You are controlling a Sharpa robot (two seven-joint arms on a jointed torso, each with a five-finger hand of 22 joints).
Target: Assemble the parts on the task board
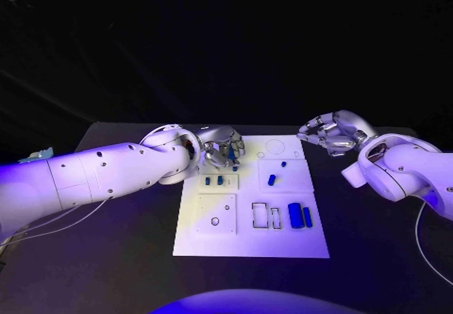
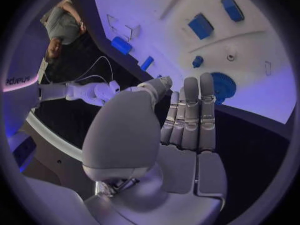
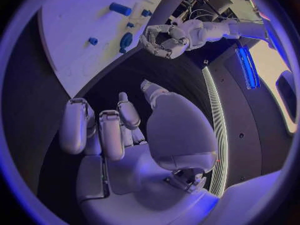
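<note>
The white task board [image 1: 247,234] lies in the middle of the black table. My left hand [image 1: 220,145] hangs over its far left corner, fingers [image 2: 199,110] straight and side by side, pointing down at a blue gear [image 2: 222,87] that lies on the board just past the fingertips. Nothing sits in its palm. My right hand [image 1: 330,133] hovers over the table beyond the board's far right corner, its fingers [image 3: 103,130] half bent and apart, holding nothing. Two long blue blocks [image 1: 296,215] lie at the board's near right. Small blue pegs [image 1: 271,179] stand mid-board.
More small blue pieces [image 1: 213,180] sit near the board's left side, just nearer than the left hand. Outlined slots [image 1: 264,216] and a raised square plate [image 1: 217,213] mark the board's near half. Cables [image 1: 38,226] trail under my left arm.
</note>
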